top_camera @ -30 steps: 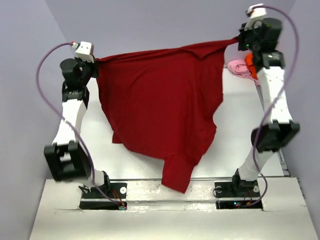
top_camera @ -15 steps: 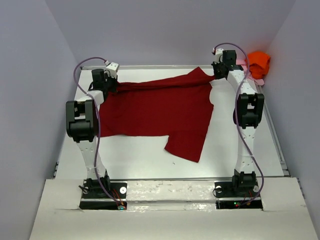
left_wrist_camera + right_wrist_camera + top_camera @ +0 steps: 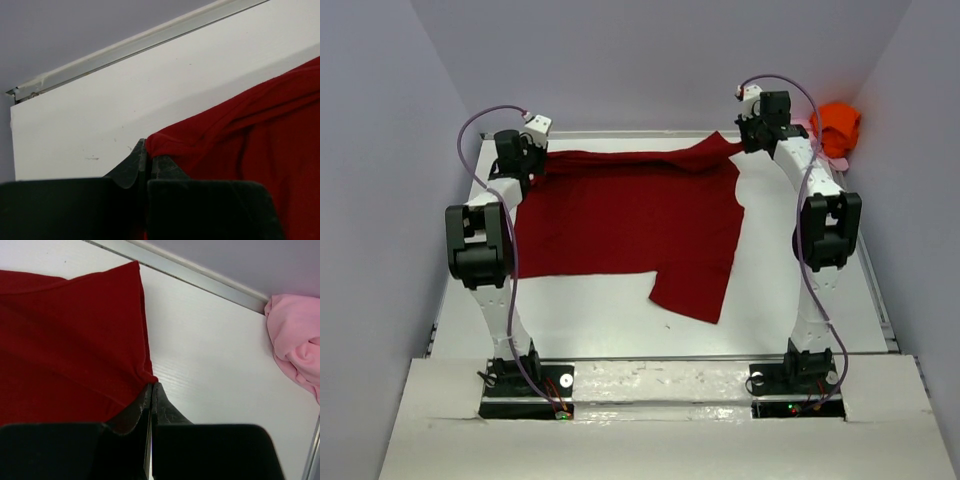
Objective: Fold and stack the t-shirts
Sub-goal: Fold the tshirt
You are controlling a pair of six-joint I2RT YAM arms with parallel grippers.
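The dark red t-shirt point(image 3: 630, 215) lies spread on the worktop point(image 3: 580, 310), most of it flat. Its far edge is drawn into a line running left to right along the far side. From that line the cloth runs back toward the arm bases, so the body of the shirt lies on the near side of both grips. One narrower flap, which we take for a sleeve, reaches nearest of all on the right half, at a slant.

The left fingers point(image 3: 131, 167) are pinched shut on the bunched far-left corner, where the cloth gathers into a small roll just at the tips. The right fingers point(image 3: 132, 412) are likewise closed on the far-right corner, with a pointed piece of cloth lying flat just beyond them toward the back rail. Neither pair shows a gap, and each has red cloth caught between its tips.

We judge that any fold from here has to carry this held edge toward the near side, over the shirt's own body. The two arms share it evenly, each at its own end.

The pale pink t-shirt point(image 3: 295, 335) sits crumpled in the far right corner, apart from the red cloth. The orange t-shirt point(image 3: 837, 125) is heaped there too, farther from the right arm.
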